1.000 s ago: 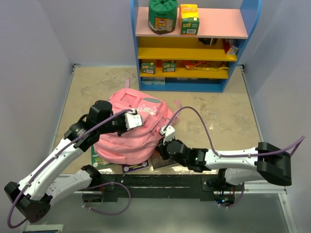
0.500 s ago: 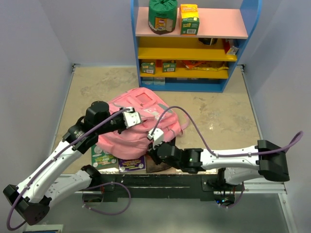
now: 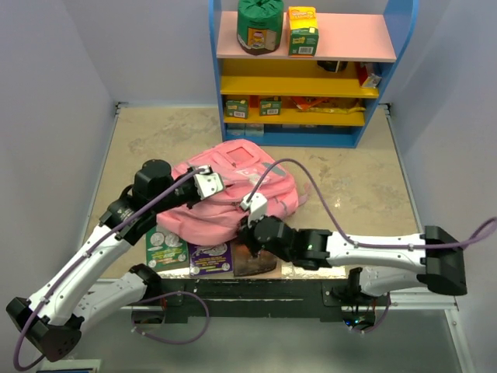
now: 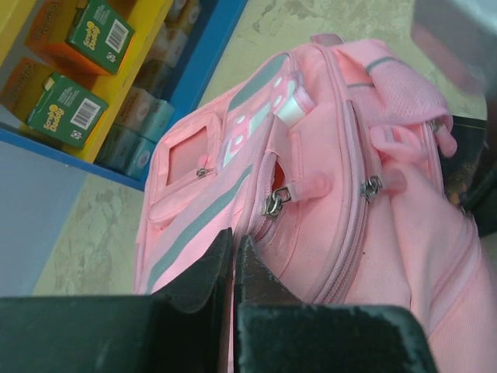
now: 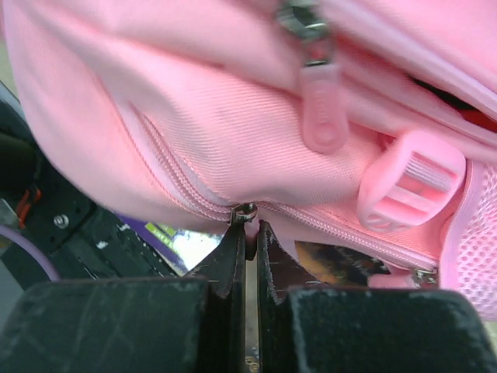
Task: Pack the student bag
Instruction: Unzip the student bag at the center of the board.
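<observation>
Student bag (image 3: 233, 203) lay near middle of table (image 3: 349, 186), closer to near edge, front side up. Left gripper (image 4: 234, 242): jaws squeezed shut on thin fold of bag's pink cloth. Right gripper (image 5: 250, 233): jaws shut tight on small metal zip pull (image 5: 245, 214) at bag's near side. Green book (image 3: 165, 247), purple book (image 3: 210, 259) and brown book (image 3: 256, 263) poked out from under bag at near edge. Blue shelf (image 3: 303, 70) stood at far edge.

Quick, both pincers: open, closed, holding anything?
Left pincer: closed, pinching pink fabric of the student bag.
Right pincer: closed on a metal zipper pull of the bag.
</observation>
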